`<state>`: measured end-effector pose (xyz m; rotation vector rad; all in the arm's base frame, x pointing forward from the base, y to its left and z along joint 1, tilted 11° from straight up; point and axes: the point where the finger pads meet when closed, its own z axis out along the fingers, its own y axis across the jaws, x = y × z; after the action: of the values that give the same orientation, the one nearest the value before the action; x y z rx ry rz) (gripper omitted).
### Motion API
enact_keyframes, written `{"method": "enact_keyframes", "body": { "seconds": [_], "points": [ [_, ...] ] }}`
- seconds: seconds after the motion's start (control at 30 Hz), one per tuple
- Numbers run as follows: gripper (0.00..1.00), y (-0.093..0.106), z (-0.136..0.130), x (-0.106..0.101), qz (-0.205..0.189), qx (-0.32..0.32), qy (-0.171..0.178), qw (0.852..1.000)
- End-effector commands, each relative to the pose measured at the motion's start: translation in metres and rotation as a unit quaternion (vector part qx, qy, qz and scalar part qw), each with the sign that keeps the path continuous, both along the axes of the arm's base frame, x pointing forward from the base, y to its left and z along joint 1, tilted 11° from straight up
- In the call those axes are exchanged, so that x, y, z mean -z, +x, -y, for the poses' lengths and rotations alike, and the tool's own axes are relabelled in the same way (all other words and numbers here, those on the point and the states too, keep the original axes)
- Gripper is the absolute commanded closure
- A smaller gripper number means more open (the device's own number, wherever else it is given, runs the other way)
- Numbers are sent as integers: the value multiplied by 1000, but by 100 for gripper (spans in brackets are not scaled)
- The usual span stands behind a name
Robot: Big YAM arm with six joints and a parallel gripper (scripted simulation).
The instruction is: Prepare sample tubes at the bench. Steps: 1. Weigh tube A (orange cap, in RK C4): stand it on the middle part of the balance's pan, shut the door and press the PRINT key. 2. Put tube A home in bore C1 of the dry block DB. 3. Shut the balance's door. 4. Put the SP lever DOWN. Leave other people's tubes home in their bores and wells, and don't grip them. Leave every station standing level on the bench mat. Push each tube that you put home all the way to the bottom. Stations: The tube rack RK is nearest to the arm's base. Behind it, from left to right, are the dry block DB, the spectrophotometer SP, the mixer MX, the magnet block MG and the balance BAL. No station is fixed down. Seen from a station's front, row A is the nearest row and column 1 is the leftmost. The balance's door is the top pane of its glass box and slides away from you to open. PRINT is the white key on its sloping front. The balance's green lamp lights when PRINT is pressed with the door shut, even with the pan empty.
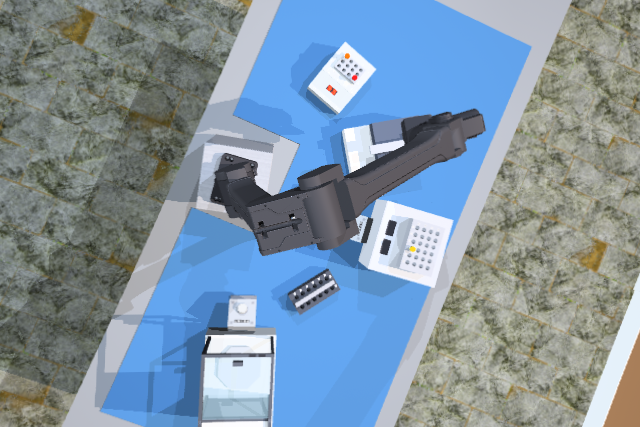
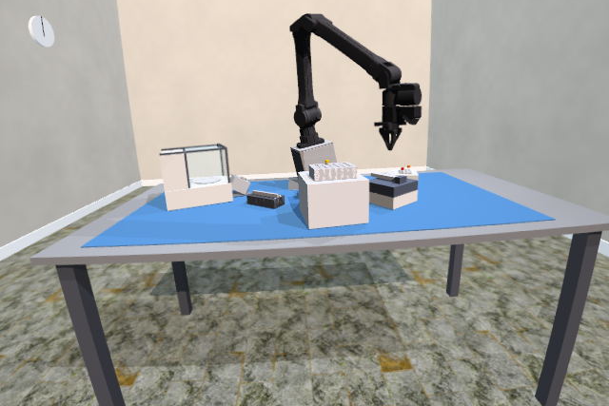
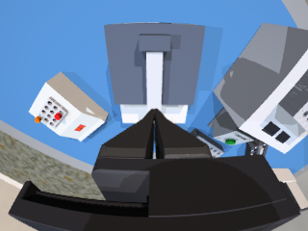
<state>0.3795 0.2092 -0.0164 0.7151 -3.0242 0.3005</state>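
Observation:
My gripper (image 2: 389, 147) (image 3: 154, 114) is shut and empty, pointing down above the spectrophotometer SP (image 1: 387, 130) (image 2: 393, 189) (image 3: 126, 72). The white lever (image 1: 386, 147) (image 3: 154, 79) lies flat along SP's top toward its front, apart from the fingertips. The dry block DB (image 1: 321, 82) (image 3: 77, 106) holds an orange-capped tube (image 1: 346, 56) (image 3: 38, 119) in its back-left corner bore, C1. The balance BAL (image 1: 237, 386) (image 2: 196, 195) has its top pane closed, with the handle at the front. No tube shows on its pan. The white PRINT key (image 1: 242, 308) is free. The lamp cannot be made out.
A red-capped tube (image 1: 354, 77) (image 3: 58, 115) also stands in DB. The mixer MX (image 1: 379, 215) (image 2: 334, 203) (image 3: 250, 72) stands tall right of SP, with a yellow-capped tube (image 1: 412, 249) (image 2: 326, 162). The magnet block MG (image 1: 312, 291) (image 2: 265, 200) stands between MX and BAL. The arm hides RK in the top view.

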Motion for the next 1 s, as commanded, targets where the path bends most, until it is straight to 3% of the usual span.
{"method": "enact_keyframes", "body": {
  "seconds": [0.0, 0.07, 0.17, 0.27, 0.73, 0.8, 0.83, 0.97],
  "points": [
    [100, 9, -7, -8, 13, 1, 8, 1000],
    [100, 0, -6, -12, 9, 2, 6, 1000],
    [100, 14, -19, -29, 25, 0, 17, 1000],
    [100, 17, -19, -32, 27, 3, 18, 999],
    [100, 15, -25, -56, 27, 0, 19, 999],
    [100, 15, -25, -56, 27, 0, 19, 999],
    [100, 13, -21, -41, 12, 3, 9, 1000],
    [100, 14, -27, -65, 27, 0, 20, 999]
  ]
}}
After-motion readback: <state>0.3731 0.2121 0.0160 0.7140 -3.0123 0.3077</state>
